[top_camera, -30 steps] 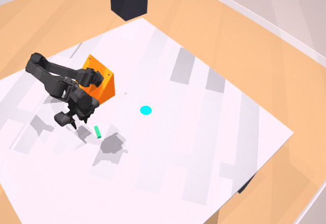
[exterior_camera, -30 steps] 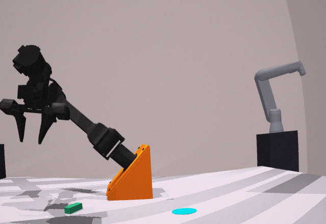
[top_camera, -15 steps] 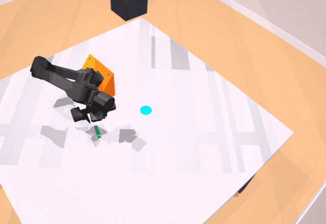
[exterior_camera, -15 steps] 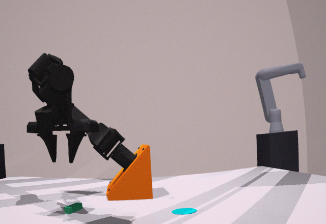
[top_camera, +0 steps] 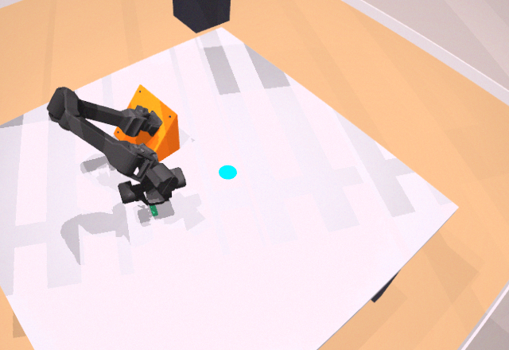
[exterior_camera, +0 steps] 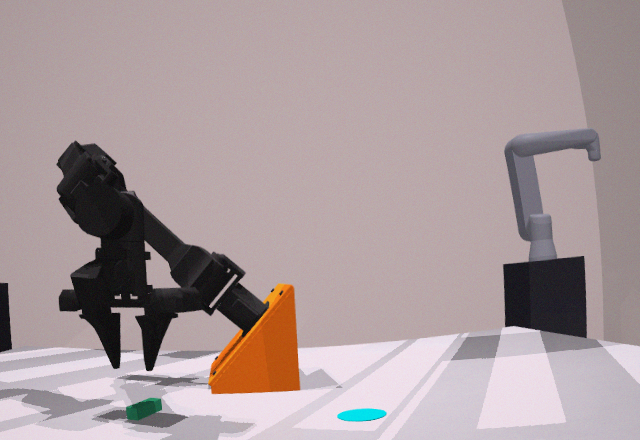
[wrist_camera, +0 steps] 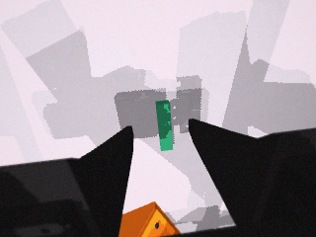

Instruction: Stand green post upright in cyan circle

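Note:
The green post [top_camera: 153, 210] [exterior_camera: 144, 408] [wrist_camera: 164, 126] lies flat on the white table, partly hidden by the arm in the top view. My gripper [exterior_camera: 132, 369] [wrist_camera: 160, 127] is open and empty, fingers pointing down, above the post with a gap of air between. In the wrist view the post shows between the two fingertips, lengthwise along the gap. The cyan circle [top_camera: 227, 172] [exterior_camera: 361, 414] is a flat disc on the table, to the right of the post in the top and exterior views, with nothing on it.
The orange wedge base [top_camera: 169, 142] [exterior_camera: 276, 352] [wrist_camera: 143, 219] carries my arm and stands behind the post and left of the circle. A grey arm [exterior_camera: 524, 182] on a dark pedestal [exterior_camera: 545, 295] stands in the background. The table [top_camera: 246, 289] ends at the right edge.

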`<state>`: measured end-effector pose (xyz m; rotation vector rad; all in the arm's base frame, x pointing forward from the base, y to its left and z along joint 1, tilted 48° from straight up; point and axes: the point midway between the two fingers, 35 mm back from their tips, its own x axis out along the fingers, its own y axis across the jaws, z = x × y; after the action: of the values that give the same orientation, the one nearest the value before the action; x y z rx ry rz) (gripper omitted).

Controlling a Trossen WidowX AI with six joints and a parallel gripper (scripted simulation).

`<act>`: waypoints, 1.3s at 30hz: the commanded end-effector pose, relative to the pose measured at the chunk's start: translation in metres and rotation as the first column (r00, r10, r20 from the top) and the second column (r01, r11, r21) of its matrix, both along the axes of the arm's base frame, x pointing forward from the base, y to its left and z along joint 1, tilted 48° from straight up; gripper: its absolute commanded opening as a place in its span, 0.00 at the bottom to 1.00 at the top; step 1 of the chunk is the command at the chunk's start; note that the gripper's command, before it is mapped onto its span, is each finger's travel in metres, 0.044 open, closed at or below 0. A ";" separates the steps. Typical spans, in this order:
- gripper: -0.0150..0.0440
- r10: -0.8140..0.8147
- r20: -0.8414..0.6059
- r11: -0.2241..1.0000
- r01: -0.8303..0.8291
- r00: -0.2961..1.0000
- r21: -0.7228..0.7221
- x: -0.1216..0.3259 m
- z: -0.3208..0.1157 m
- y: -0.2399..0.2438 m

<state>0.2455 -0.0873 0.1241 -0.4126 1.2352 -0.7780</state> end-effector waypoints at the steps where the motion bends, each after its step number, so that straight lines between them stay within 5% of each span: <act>1: 0.65 -0.001 -0.010 1.000 0.001 1.000 -0.020 -0.004 -0.037 -0.047; 11: 0.65 -0.001 -0.010 1.000 0.001 1.000 -0.020 -0.004 -0.037 -0.047; 19: 0.29 -0.001 -0.010 1.000 0.001 1.000 -0.020 -0.004 -0.037 -0.047; 39: 0.29 0.011 0.034 1.000 -0.011 0.999 0.019 0.001 -0.028 -0.020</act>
<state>0.2455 -0.1132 0.0916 -0.3985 1.2096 -0.7624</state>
